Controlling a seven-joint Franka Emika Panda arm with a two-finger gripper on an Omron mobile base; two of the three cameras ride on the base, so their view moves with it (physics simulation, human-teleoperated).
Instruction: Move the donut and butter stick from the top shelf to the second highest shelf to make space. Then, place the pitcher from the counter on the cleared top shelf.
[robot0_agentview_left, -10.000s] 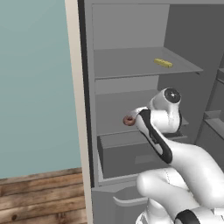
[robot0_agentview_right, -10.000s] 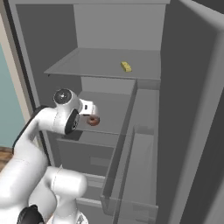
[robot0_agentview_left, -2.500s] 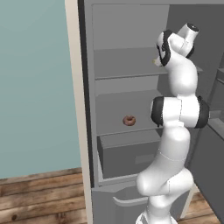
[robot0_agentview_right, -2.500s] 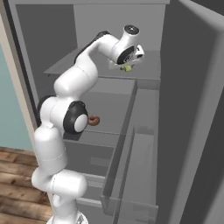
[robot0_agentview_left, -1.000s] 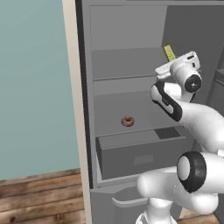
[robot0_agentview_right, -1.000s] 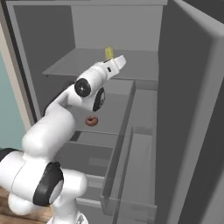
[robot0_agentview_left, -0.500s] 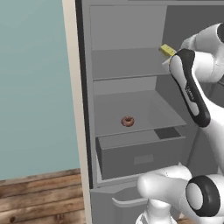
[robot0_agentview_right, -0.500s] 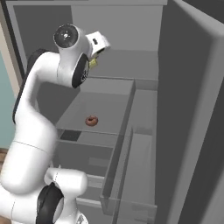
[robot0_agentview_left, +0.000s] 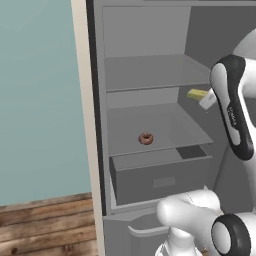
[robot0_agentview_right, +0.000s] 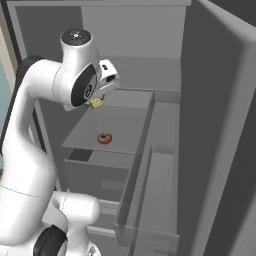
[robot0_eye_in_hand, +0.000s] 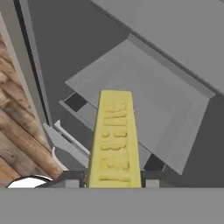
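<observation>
Open fridge interior with the arm in front of it. The fingers (robot0_eye_in_hand: 114, 179) are clamped on the butter (robot0_agentview_left: 197, 93), gripping the yellow bar at one end so that its length projects forward from between them; in the hand view the butter (robot0_eye_in_hand: 114, 140) rises up the middle of the frame with its embossed face toward the camera. In the left base view the butter hangs in the air at the right side of the fridge opening, below the level of the top shelf (robot0_agentview_left: 150, 75) and above the second shelf (robot0_agentview_left: 170, 127), touching neither plate. In the right base view the butter (robot0_agentview_right: 96, 103) shows as a small yellow block just under the arm's wrist, above and slightly left of the donut (robot0_agentview_right: 104, 138). The donut (robot0_agentview_left: 145, 138) lies flat on the second shelf (robot0_agentview_right: 125, 120), near the middle of the plate and well apart from the butter. The top shelf (robot0_agentview_right: 140, 75) is a thin grey plate, the shallower of the two. Below the second shelf sits a boxy grey drawer (robot0_agentview_left: 160, 177), with a dark rectangular patch on its top at the right rear. In the hand view a shelf plate (robot0_eye_in_hand: 144, 100) lies beyond the butter, with wooden floor (robot0_eye_in_hand: 17, 144) at the left edge.
</observation>
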